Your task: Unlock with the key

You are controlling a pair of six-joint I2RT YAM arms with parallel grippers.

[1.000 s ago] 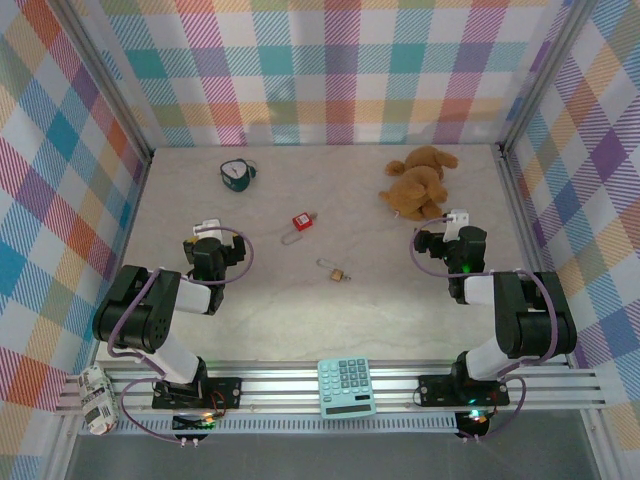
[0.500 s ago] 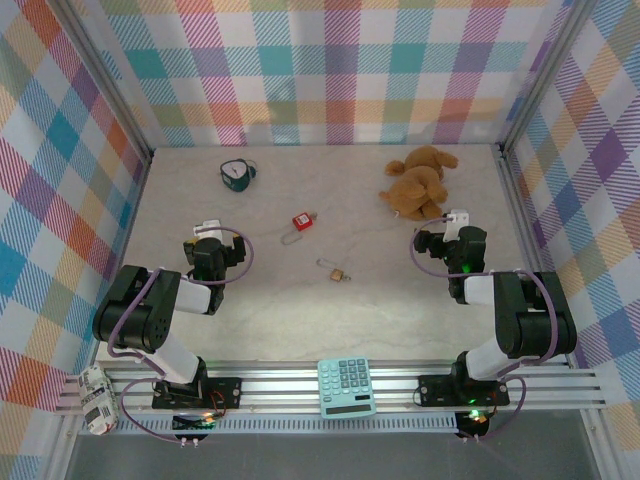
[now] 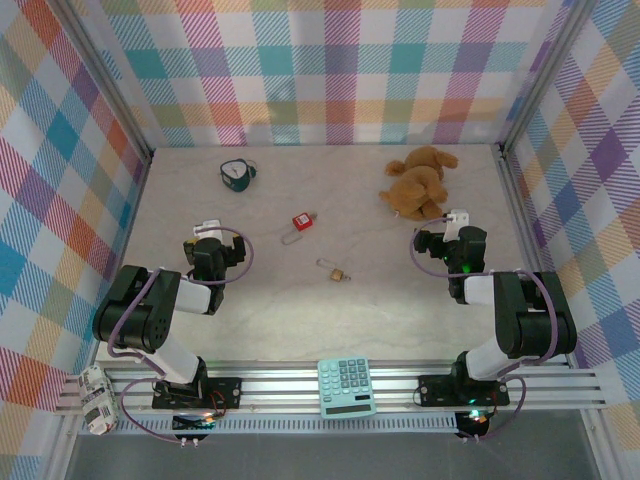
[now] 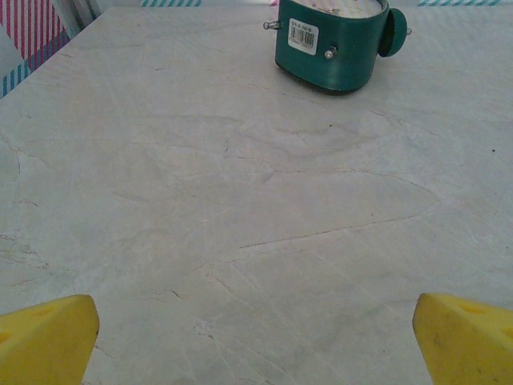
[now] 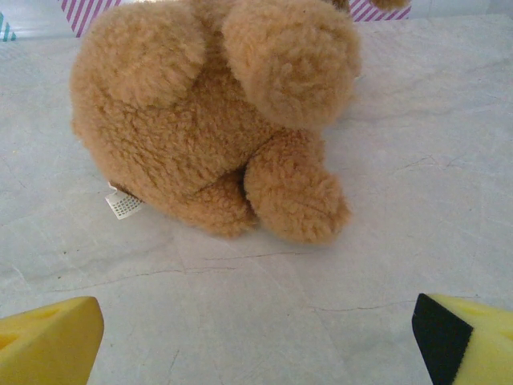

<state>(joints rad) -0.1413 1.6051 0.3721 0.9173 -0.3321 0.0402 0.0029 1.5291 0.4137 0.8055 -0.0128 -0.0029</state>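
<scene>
A small red padlock (image 3: 301, 221) with a thin wire shackle lies on the pale table, left of centre. A small brass and silver padlock lies a little nearer and to its right. My left gripper (image 3: 207, 233) rests low at the left, well short of both, and in the left wrist view it (image 4: 256, 345) stands open over bare table. My right gripper (image 3: 453, 224) rests low at the right, and in the right wrist view it (image 5: 256, 345) is open with nothing between its yellow fingertips (image 5: 50, 341).
A teal alarm clock (image 3: 236, 175) (image 4: 333, 40) stands ahead of the left gripper. A brown teddy bear (image 3: 418, 185) (image 5: 216, 120) lies just in front of the right gripper. A teal calculator (image 3: 346, 387) sits on the front rail. Plaid walls surround the table.
</scene>
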